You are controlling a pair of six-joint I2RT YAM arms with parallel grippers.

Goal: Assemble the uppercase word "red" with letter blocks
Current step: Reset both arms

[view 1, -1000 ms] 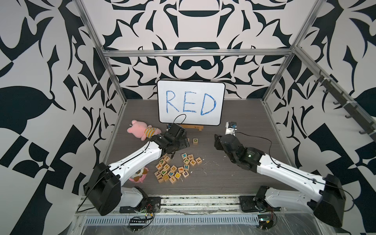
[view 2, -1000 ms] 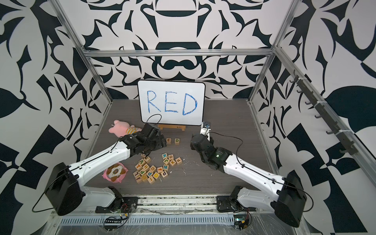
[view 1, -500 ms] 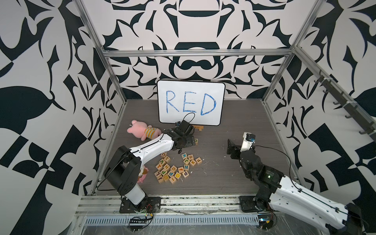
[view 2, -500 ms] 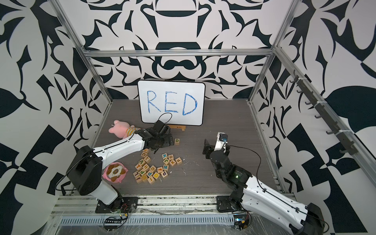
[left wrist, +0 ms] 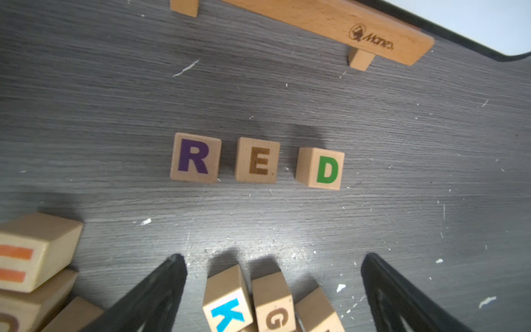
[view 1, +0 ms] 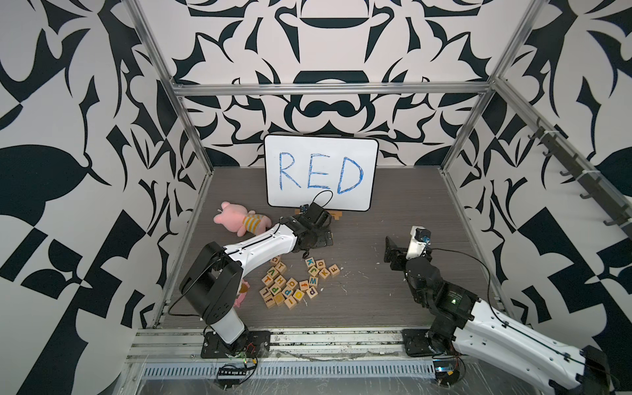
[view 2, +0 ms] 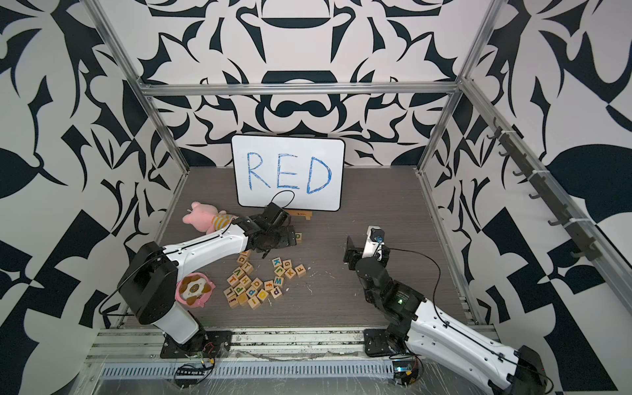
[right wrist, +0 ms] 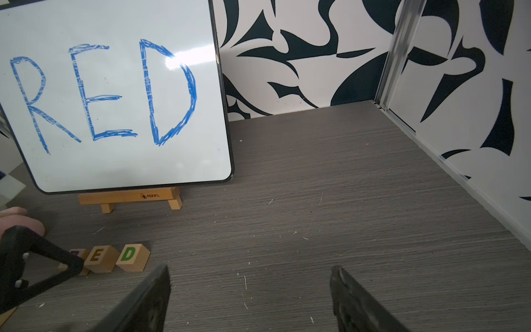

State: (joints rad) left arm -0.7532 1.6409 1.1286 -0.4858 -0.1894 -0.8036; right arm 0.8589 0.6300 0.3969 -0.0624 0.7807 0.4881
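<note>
Three letter blocks stand in a row on the dark table, reading R (left wrist: 195,157), E (left wrist: 257,160), D (left wrist: 320,168); they form the word "red" in front of the whiteboard's easel. My left gripper (left wrist: 274,258) hangs open just short of the row, over loose K and G blocks, holding nothing. In a top view it (view 1: 316,236) covers the row; only the D block (view 2: 298,236) peeks out. My right gripper (right wrist: 250,269) is open over bare table to the right of the row, empty. From there E (right wrist: 99,258) and D (right wrist: 132,257) show, and R is mostly hidden.
A pile of loose letter blocks (view 1: 294,284) lies in front of the row. The whiteboard (view 1: 321,171) with blue RED stands on a wooden easel (left wrist: 330,26) at the back. A pink plush toy (view 1: 239,222) lies left; a round pink toy (view 2: 193,290) sits by the left arm's base.
The right arm has drawn back to the right, away from the blocks, and its jaws have opened wider. The left arm has folded at the elbow while its gripper stays by the row, open.
</note>
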